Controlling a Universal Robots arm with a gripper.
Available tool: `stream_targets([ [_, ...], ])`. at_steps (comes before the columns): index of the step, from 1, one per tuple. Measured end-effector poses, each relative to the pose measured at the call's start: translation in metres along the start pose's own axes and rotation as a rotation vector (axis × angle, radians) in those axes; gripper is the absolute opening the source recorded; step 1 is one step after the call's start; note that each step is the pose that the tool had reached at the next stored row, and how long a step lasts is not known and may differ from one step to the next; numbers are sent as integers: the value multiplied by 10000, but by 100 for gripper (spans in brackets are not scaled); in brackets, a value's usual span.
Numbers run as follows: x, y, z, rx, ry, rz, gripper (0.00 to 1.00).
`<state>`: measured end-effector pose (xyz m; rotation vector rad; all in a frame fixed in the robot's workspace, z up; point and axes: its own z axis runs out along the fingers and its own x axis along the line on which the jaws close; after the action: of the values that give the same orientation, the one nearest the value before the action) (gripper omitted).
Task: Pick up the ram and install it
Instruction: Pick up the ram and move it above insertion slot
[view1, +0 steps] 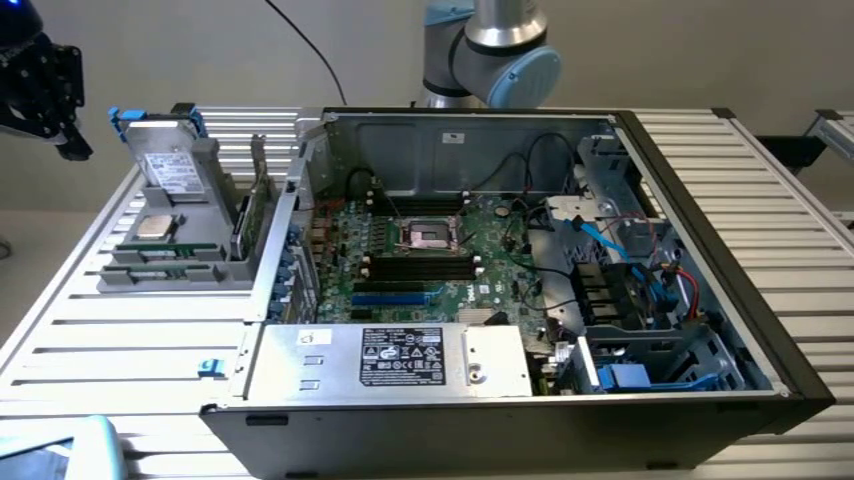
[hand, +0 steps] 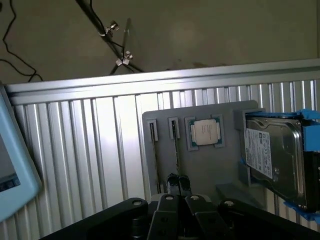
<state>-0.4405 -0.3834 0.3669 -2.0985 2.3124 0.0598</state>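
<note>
1. The ribbed metal surface (view1: 120, 350) carries an open computer case (view1: 747, 300), and a grey holder (view1: 174, 275) sits on the exterior view's left of it.
2. Nearest in the case I see the silver power supply (view1: 400, 360). Behind it lies the green motherboard (view1: 507, 250) with its black slots (view1: 420, 265).
3. The ram (view1: 246, 225) (hand: 176, 152) stands on edge in the holder, at the near end.
4. The square processor chip (view1: 158, 225) lies flat in the same holder. The hard drive (view1: 174, 160) stands upright at its far end.
5. My pincer (hand: 178, 183) (view1: 60, 125) hangs in the air at the exterior view's far left, well apart from the holder. In the wrist view it points down, with the ram just beyond its tips.
6. Its tips are drawn narrow, almost together, with nothing between them.
7. Farthest back, the arm (view1: 487, 50) rises behind the case.
</note>
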Motion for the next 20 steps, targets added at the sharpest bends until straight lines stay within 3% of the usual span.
stream_targets([
  [7,0,-1,0,-17,4,-81,13],
  [12,0,-4,0,-17,4,-83,36],
  [14,-2,-33,7,-17,4,-85,36],
  [15,-4,-64,21,-18,4,-84,43],
  [20,-9,-142,110,-16,10,-83,43],
])
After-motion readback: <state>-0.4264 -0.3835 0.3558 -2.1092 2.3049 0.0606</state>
